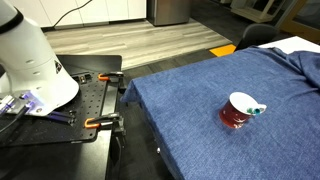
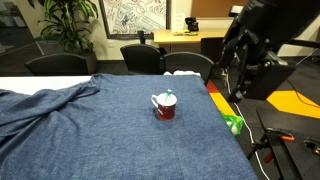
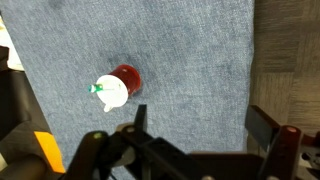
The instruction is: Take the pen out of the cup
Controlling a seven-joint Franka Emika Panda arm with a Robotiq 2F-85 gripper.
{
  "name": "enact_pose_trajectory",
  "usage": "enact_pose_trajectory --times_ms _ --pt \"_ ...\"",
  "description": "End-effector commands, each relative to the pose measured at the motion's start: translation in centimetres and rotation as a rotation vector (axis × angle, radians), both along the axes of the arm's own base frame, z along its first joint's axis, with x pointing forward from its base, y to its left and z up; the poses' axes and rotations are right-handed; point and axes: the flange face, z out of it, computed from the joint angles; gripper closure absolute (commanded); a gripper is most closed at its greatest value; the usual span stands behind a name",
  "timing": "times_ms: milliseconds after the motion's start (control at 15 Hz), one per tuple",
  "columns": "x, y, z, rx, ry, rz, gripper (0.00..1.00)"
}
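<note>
The dark red cup (image 1: 237, 115) with a white inside stands on the blue cloth; it shows in both exterior views (image 2: 165, 108) and in the wrist view (image 3: 124, 80). The teal-blue pen (image 1: 257, 110) sits in the cup, its tip sticking out over the rim (image 2: 169, 94) (image 3: 97, 88). My gripper (image 3: 200, 125) is open and empty, high above the cloth and well off to the side of the cup. My arm (image 2: 255, 40) hangs over the table's edge.
The blue cloth (image 2: 90, 130) covers the table, bunched in folds at one end (image 1: 295, 55). Office chairs (image 2: 140, 57) stand behind it. A green object (image 2: 234, 124) lies by the table edge. Orange clamps (image 1: 96, 123) hold the black base plate by the robot base (image 1: 30, 60).
</note>
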Motion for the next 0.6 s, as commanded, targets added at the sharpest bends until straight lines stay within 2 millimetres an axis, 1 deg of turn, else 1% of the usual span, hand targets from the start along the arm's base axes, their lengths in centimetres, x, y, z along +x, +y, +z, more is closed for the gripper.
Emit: enact_pose_trajectory --times_ms 0,267,533 --pt "2.5 -2.5 0.7 -0.026 -0.013 -0.023 0.00" --pt "3.9 -4.5 0.2 -0.085 0.014 0.003 0.00" --pt "4.1 -5.2 -0.9 -0.142 0.073 0.122 0.00"
